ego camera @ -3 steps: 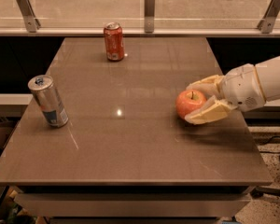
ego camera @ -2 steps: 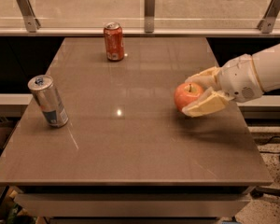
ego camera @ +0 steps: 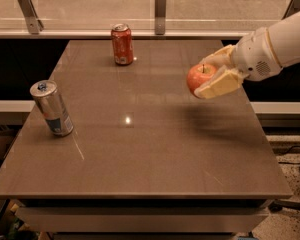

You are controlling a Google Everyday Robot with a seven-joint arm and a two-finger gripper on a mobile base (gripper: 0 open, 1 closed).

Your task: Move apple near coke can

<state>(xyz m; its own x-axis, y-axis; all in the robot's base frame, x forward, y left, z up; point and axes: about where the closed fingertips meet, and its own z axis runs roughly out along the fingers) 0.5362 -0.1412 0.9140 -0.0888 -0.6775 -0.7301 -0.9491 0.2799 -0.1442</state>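
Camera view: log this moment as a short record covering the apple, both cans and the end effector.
apple: held by the end effector above the right side of the table, its shadow on the surface below
end effector: at right of view, shut on the apple
coke can: upright near the far edge, left of centre, apart from the apple
silver can: upright on the left side, nearer the camera
task state: apple not yet near coke can

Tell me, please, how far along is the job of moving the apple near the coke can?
Done: the claw is shut on the apple and holds it above the table, a shadow beneath it. In hand: carrying the apple. Left: bring it across to the coke can at the far edge, set it down beside the can, and open the claw.
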